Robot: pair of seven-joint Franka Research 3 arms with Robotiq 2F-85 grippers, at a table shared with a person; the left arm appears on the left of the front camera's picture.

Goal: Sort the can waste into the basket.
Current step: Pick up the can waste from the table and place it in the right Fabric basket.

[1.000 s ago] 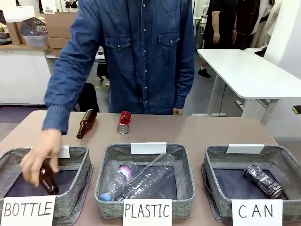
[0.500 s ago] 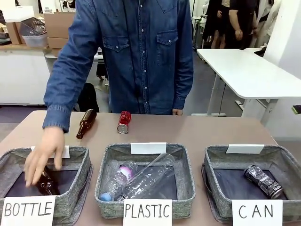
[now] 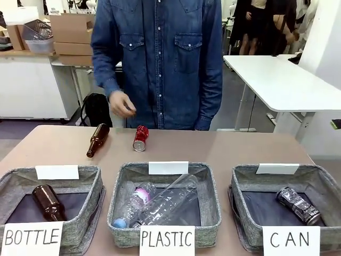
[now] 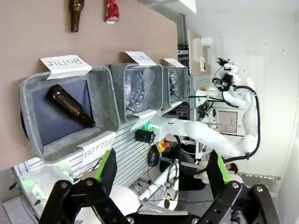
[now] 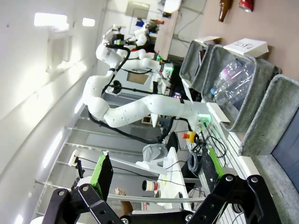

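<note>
A crushed red can (image 3: 140, 138) lies on the brown table beyond the middle basket; it also shows as the red can (image 4: 111, 10) and the red can (image 5: 246, 4). The silver-and-black can (image 3: 298, 205) lies inside the grey basket signed "CAN" (image 3: 244, 184) at the right. My left gripper (image 4: 161, 179) hangs open and holds nothing, back from the table's near edge. My right gripper (image 5: 156, 175) is also open and holds nothing, with the CAN basket's wall (image 5: 275, 112) to its right. A person's hand (image 3: 121, 104) hovers above the table's far edge, holding nothing.
A brown glass bottle (image 3: 97, 140) lies on the table left of the red can. The basket signed "BOTTLE" (image 3: 85, 213) holds another brown bottle (image 3: 48, 202). The "PLASTIC" basket (image 3: 210, 202) holds clear plastic bottles (image 3: 160, 205). A white table (image 3: 282, 80) stands behind at the right.
The person's hand let go of the brown bottle in the BOTTLE basket and pulled back up toward the chest. The cans and both grippers have not moved.
</note>
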